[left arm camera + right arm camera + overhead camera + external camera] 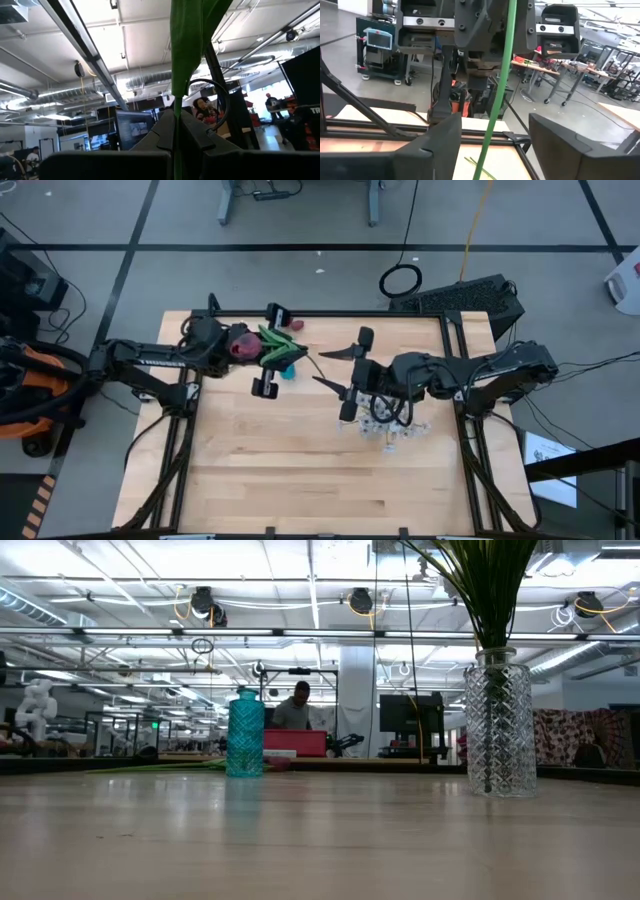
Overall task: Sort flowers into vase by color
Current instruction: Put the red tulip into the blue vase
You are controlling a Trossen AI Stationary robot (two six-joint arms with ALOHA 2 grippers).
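My left gripper (283,352) is raised over the table's far left part, shut on a flower with a dark red bud (240,345) and green leaves (275,340). The flower's green stem (497,100) runs through the gap of my right gripper (332,368), which is open, facing the left gripper from a little lower; the stem touches neither finger. Below them stands a teal vase (245,733). A clear cut-glass vase (498,725) holding green stems and white blossoms (392,428) stands under the right arm. My left gripper pinches the flower's green stem (176,107) between its two fingers, just under a broad leaf (192,35). The fingers come from the table's left, slanting upward. The flower is lifted clear of the table.
Another red bud (296,325) lies near the table's far edge, and loose green stems (170,766) lie flat by the teal vase. The near half of the wooden table (320,480) is bare. A person (295,705) sits in the room beyond.
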